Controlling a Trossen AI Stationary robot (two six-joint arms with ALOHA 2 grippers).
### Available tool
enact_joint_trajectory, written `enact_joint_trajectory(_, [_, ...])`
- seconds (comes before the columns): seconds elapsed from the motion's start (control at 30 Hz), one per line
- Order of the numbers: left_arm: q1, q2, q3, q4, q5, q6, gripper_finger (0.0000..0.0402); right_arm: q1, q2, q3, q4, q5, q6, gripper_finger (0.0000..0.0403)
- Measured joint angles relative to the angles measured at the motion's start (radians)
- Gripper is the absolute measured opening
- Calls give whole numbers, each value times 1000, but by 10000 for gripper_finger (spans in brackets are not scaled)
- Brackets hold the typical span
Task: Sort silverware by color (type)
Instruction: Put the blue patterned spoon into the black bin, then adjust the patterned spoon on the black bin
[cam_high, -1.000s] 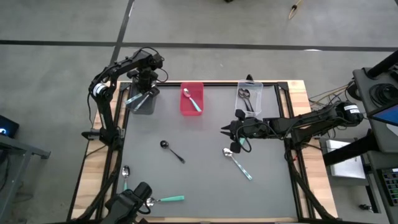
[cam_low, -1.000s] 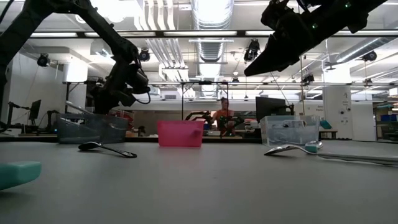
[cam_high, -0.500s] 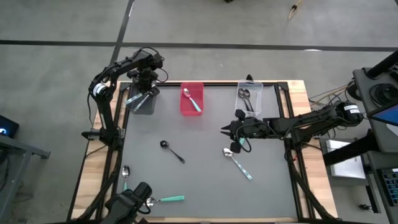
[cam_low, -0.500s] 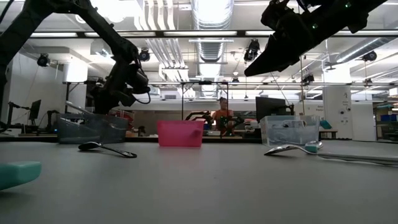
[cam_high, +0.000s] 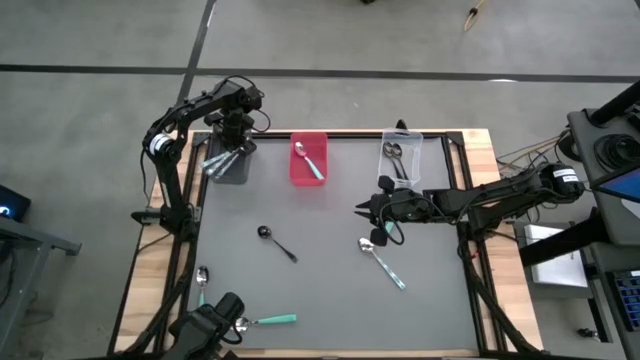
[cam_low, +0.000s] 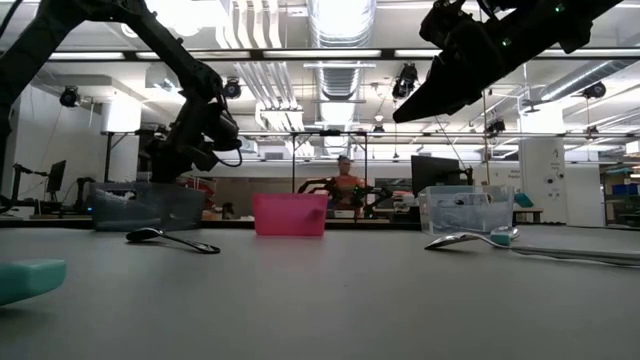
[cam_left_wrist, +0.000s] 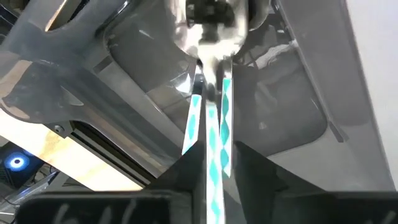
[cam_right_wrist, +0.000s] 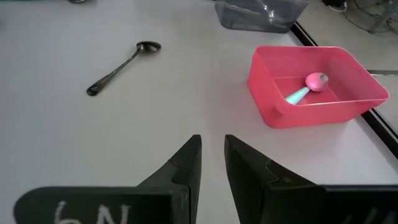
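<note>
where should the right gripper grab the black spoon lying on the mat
Grip the black spoon mid-handle, coming straight down from above with the fingers across the handle. It lies flat and alone on the mat, bowl toward the grey bin, so the thin straight handle is probably the easiest part to pinch. The right gripper hovers nearby with nothing between its fingers.

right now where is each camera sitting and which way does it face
High view: overhead, straight down on the grey table; shows both arms, left gripper over the grey bin, right gripper mid-table.
Low view: table height, level toward the room; arms enter from above.
Left wrist view: looks down into the grey bin past its own fingers, a patterned-handle spoon between them.
Right wrist view: looks across the table past its fingers at the pink bin and black spoon.
Shared: the pink bin and black spoon also show from above.
</note>
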Motion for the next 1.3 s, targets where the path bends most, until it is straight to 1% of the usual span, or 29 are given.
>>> enact_joint_trajectory(0.17, [0, 0, 0, 0, 0, 0, 102, 0, 0, 0, 0, 0, 0, 61])
enact_joint_trajectory(0.3, [0, 0, 0, 0, 0, 0, 116, 0, 0, 0, 0, 0, 0, 61])
enact_joint_trajectory(0.67, [0, 0, 0, -2, -4, 0, 118, 0, 0, 0, 0, 0, 0, 61])
enact_joint_trajectory(0.8, [0, 0, 0, -2, -75, -3, 118, 0, 0, 0, 0, 0, 0, 61])
enact_joint_trajectory(0.83, [0, 0, 0, -3, -78, -3, 118, 0, 0, 0, 0, 0, 0, 61])
enact_joint_trajectory(1.03, [0, 0, -19, -25, -28, -2, 118, 0, 0, 0, 0, 0, 0, 61])
enact_joint_trajectory(1.3, [1, 0, -106, -17, -26, 4, 118, 0, 0, 0, 0, 0, -8, 61])
